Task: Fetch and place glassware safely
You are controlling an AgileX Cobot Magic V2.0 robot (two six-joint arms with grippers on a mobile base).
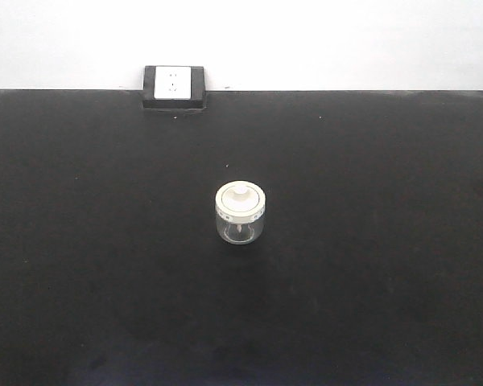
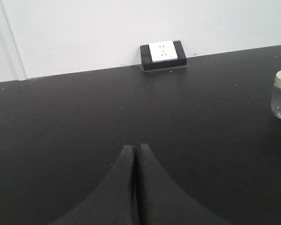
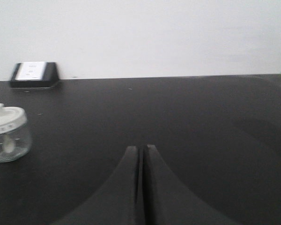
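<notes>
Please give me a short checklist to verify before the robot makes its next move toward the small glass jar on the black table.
1. Small clear glass jar with cream-white knobbed lid stands upright: ok.
2. Lid seated on the jar: ok.
3. Black table around the jar free of obstacles; the black-framed white socket box sits far back by the wall: ok.
4. Left gripper open for grasping: not ok, fingers closed together.
5. Right gripper open: not ok, also closed.
6. Jar contents: cannot tell, something pale inside.
</notes>
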